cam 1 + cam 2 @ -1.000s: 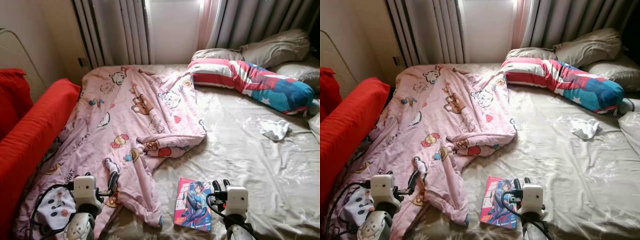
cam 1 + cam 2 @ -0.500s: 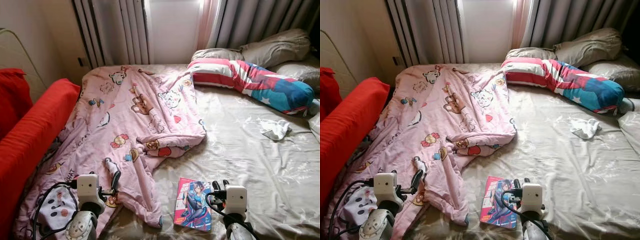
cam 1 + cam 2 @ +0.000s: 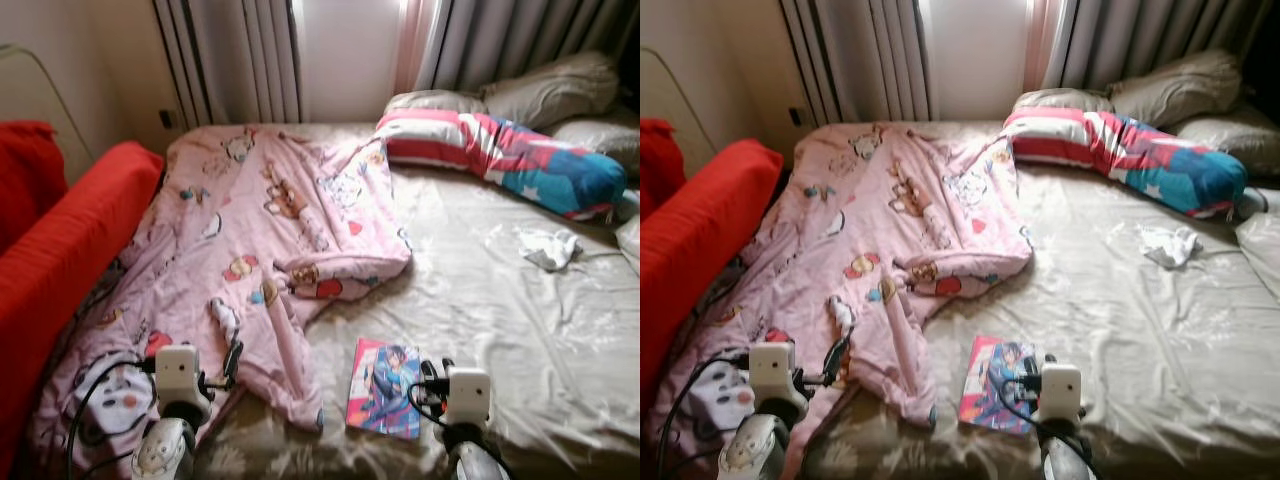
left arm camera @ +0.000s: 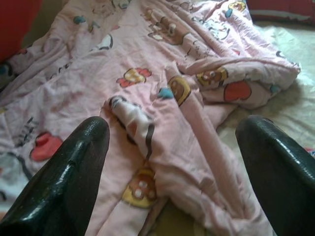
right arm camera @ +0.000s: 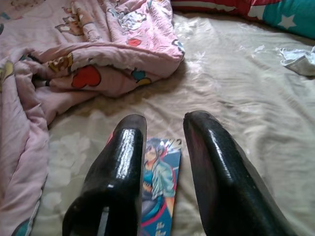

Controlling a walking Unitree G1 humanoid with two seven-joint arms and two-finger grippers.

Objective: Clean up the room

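Left gripper fingers spread wide above rumpled pink cartoon quilt. Right gripper narrowly parted over glossy flat comic book on creased beige satin sheet. Striped bolster, grey curtains noted.

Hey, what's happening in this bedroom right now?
The robot stands at the foot of a messy bed, holding nothing. Its left gripper is open above the crumpled pink blanket. Its right gripper, fingers a little apart, hangs over a comic book lying on the sheet. A small white cloth lies near the striped bolster. Nothing looks tidied yet.
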